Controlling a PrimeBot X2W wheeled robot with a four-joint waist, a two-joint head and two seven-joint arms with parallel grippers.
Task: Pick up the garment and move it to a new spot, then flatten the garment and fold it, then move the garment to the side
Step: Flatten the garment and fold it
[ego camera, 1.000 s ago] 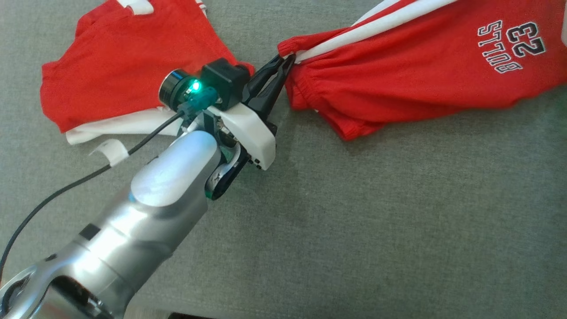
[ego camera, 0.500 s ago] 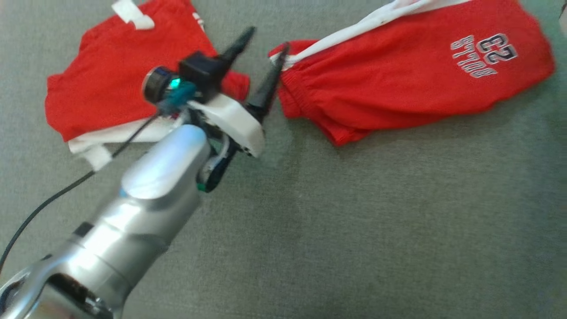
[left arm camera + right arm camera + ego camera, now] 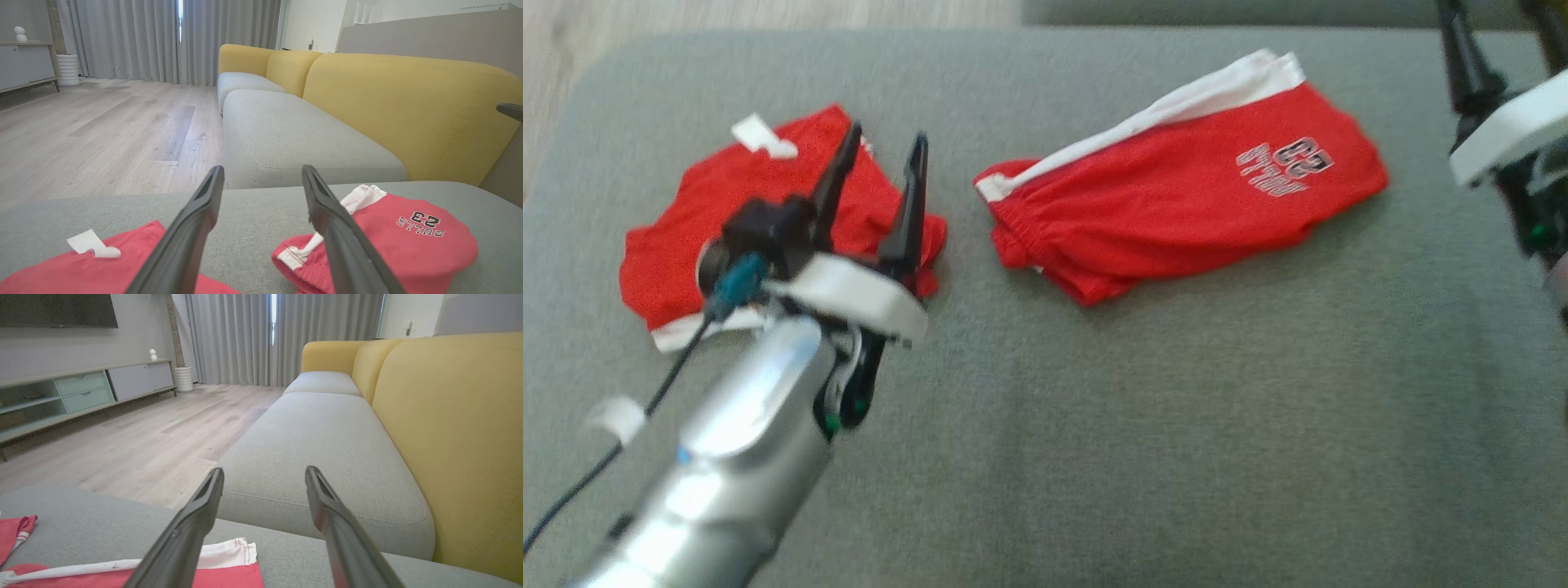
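The garment, red shorts (image 3: 1176, 204) with a white side stripe and a "BULLS 23" print, lies folded on the grey cushion (image 3: 1176, 408). My left gripper (image 3: 886, 139) hangs open to its left, above a second red garment (image 3: 686, 237), and touches nothing. In the left wrist view the open fingers (image 3: 261, 171) frame the shorts (image 3: 408, 241) at lower right and the other red garment (image 3: 81, 273) at lower left. My right gripper (image 3: 1494, 33) stands open past the shorts' right end. Its own view (image 3: 263, 471) has the shorts' white-edged end (image 3: 220, 551) just below the fingers.
A wood floor (image 3: 102, 134) lies beyond the cushion's far edge. A second grey seat (image 3: 327, 445) with yellow backs (image 3: 457, 428) runs away ahead. A low cabinet (image 3: 81, 388) lines the far wall. A white tag (image 3: 764, 135) sticks up from the left garment.
My left gripper has opened, let go of the shorts' waistband and drawn back to the left. The shorts have settled flat. The camera has shifted, bringing the right gripper into view.
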